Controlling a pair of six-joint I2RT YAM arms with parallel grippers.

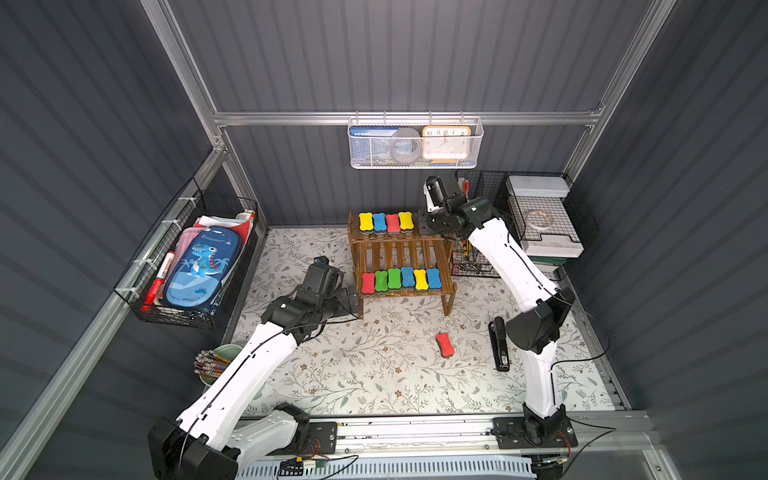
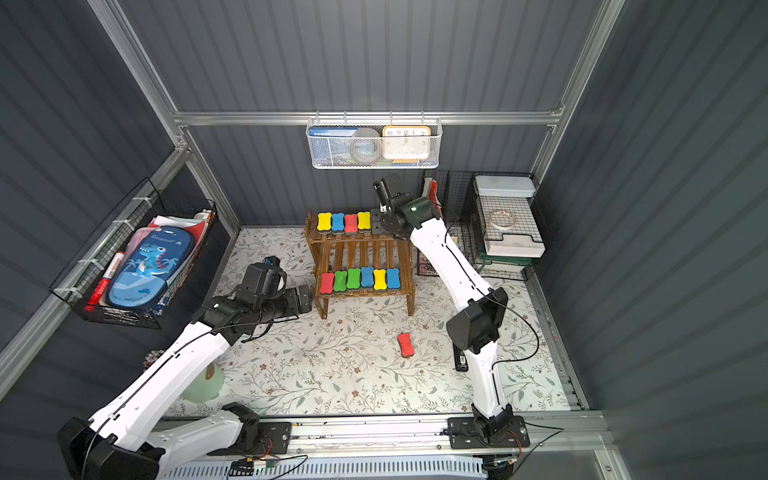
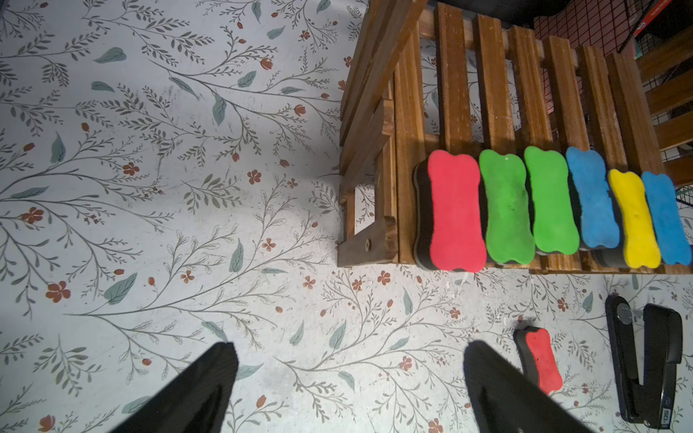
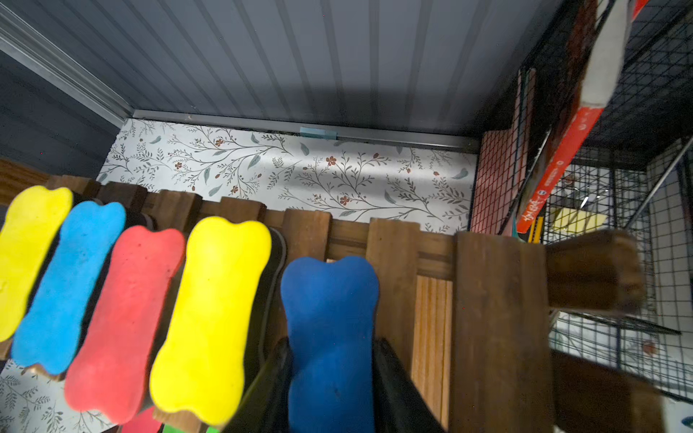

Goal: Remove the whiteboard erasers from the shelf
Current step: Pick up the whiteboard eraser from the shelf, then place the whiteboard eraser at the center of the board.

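Note:
The shelf [image 1: 400, 252] of brown slats stands at the back of the table. Its top tier carries a row of yellow, blue, red and yellow whiteboard erasers [image 1: 385, 222]. Red, green, blue and yellow ones [image 1: 401, 279] line the lower tier [image 3: 491, 86]. A loose red eraser [image 1: 444, 345] lies on the table. At the top tier's right end my right gripper [image 4: 332, 345] is shut on a dark blue eraser [image 4: 330, 300], a finger against each side of its waist. Left of the shelf's front leg, my left gripper [image 3: 348, 348] stands open and well above bare table.
A black stapler [image 1: 498, 345] lies right of the loose eraser. A black wire-grid organiser [image 1: 540, 216] stands just right of the shelf. A white mesh basket [image 1: 415, 143] hangs on the back wall. A wire basket with a pencil case [image 1: 199, 266] hangs at left.

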